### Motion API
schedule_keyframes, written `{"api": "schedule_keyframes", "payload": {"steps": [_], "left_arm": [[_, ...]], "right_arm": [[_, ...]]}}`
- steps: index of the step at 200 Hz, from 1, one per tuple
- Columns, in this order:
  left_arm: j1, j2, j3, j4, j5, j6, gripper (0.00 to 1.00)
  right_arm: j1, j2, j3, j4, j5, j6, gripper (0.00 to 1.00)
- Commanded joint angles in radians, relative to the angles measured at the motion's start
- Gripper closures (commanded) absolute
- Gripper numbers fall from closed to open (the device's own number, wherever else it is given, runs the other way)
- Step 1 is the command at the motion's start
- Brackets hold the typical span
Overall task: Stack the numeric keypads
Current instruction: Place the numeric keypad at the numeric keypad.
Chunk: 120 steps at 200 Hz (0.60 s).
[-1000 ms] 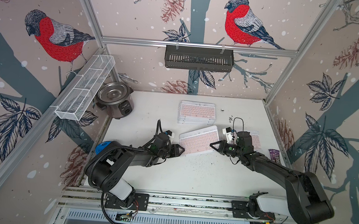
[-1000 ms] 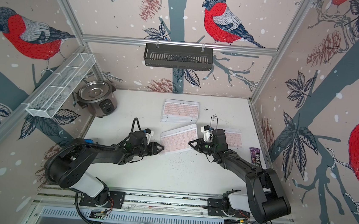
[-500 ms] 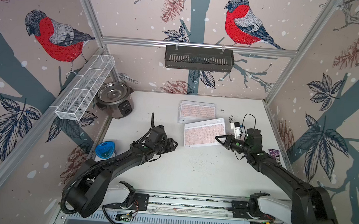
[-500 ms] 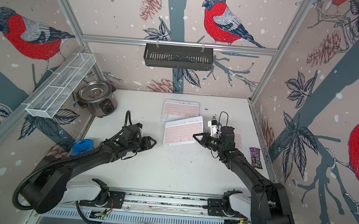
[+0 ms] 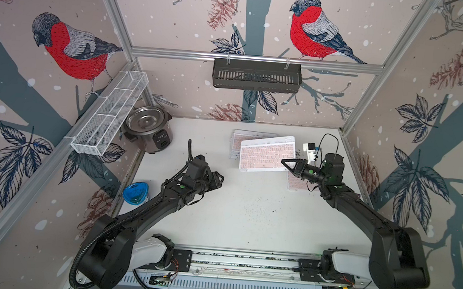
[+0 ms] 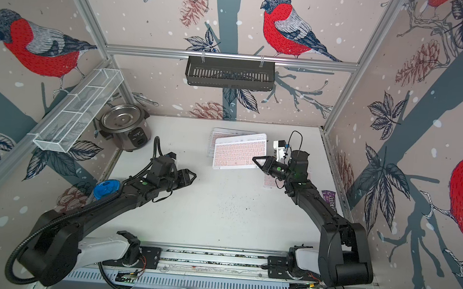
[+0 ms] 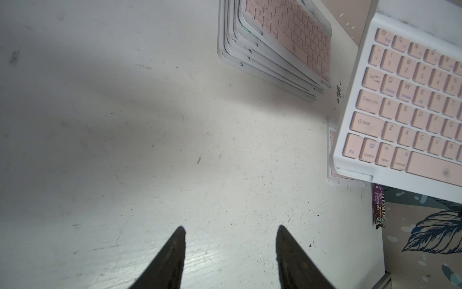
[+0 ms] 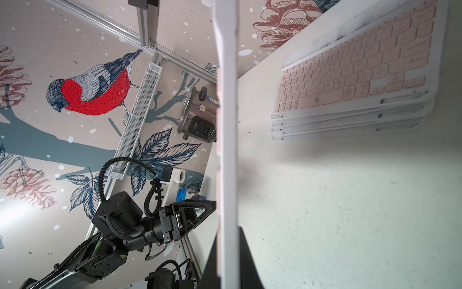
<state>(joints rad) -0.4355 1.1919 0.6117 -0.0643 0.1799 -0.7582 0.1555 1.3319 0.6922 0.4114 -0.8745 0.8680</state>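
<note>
The right gripper (image 5: 285, 162) clamps one edge of a pink-keyed keypad (image 5: 265, 154), holding it raised and askew, partly over the stack of keypads (image 5: 234, 147) at the back of the white table (image 5: 247, 215). A loose keypad (image 5: 297, 183) lies flat beneath that arm. The left gripper (image 5: 219, 178) hovers empty, jaws slightly apart.

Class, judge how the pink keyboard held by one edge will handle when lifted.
Probably stiff: the pink keyboard looks flat though the right gripper pinches only one edge. Likely light, since it looks thin. Its smooth frame might slip or pivot in that pinch.
</note>
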Motion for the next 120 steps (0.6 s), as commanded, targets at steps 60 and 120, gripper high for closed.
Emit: {"api": "schedule_keyframes", "payload": {"steps": [60,120], "left_arm": [[0.023,0.022,0.006,0.039,-0.057,0.032,0.42],[0.042,0.061,0.016,0.054,-0.06,0.046,0.42]], "right_arm": [[-0.034,0.286,0.217,0.179,-0.111,0.003,0.93],[-0.025,0.564,0.371,0.357,-0.137,0.13,0.94]]}}
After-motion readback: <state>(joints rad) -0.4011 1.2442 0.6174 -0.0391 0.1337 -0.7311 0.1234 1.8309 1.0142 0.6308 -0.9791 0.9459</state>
